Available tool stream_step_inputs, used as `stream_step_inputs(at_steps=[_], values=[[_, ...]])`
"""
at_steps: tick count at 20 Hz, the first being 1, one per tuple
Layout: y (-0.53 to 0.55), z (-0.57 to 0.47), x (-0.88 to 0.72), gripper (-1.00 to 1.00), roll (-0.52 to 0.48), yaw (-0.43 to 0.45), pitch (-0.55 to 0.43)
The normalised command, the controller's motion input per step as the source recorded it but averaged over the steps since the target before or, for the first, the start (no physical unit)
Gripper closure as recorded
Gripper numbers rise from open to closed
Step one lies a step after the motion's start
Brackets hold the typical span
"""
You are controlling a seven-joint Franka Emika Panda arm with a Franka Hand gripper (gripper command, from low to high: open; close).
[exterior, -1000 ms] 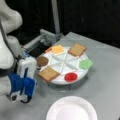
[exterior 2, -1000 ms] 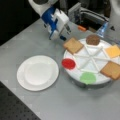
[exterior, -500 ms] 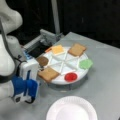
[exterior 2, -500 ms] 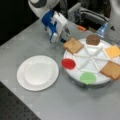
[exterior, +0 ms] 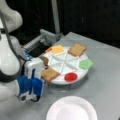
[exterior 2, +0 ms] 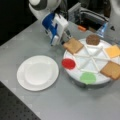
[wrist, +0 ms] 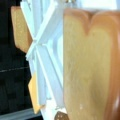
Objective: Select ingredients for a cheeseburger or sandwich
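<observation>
- Hovering at divided tray (exterior 2: pixel 75 72) edge, pincer (exterior 2: pixel 65 37) is touching near bread slice (exterior 2: pixel 73 45); grip state, open.
- Sitting in tray wedges: patty (exterior 2: pixel 93 39), cheese (exterior 2: pixel 113 51), second bread slice (exterior 2: pixel 111 70).
- Lying bare beside tray: white plate (exterior 2: pixel 25 82).

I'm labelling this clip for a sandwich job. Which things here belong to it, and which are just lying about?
Belong:
near bread slice, close beside the gripper
far bread slice
cheese
patty
divided tray holding them
white plate, nothing on it

Lying about:
red disc
green piece
</observation>
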Motion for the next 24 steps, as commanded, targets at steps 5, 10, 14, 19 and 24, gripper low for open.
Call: stream_step_inputs(at_steps=[5, 10, 14, 19, 24], values=[[-0.28, -0.23, 0.27, -1.0, 0.452, 0.128, -0.045], [-0.32, -0.26, 0.27, -1.0, 0.499, 0.128, -0.057], [-0.32, -0.29, 0.31, -1.0, 0.477, 0.136, -0.11], [-0.29, -0.29, 0.33, -1.0, 0.455, 0.168, -0.156], [-0.27, -0.25, 0.33, -1.0, 0.425, 0.19, -0.155]])
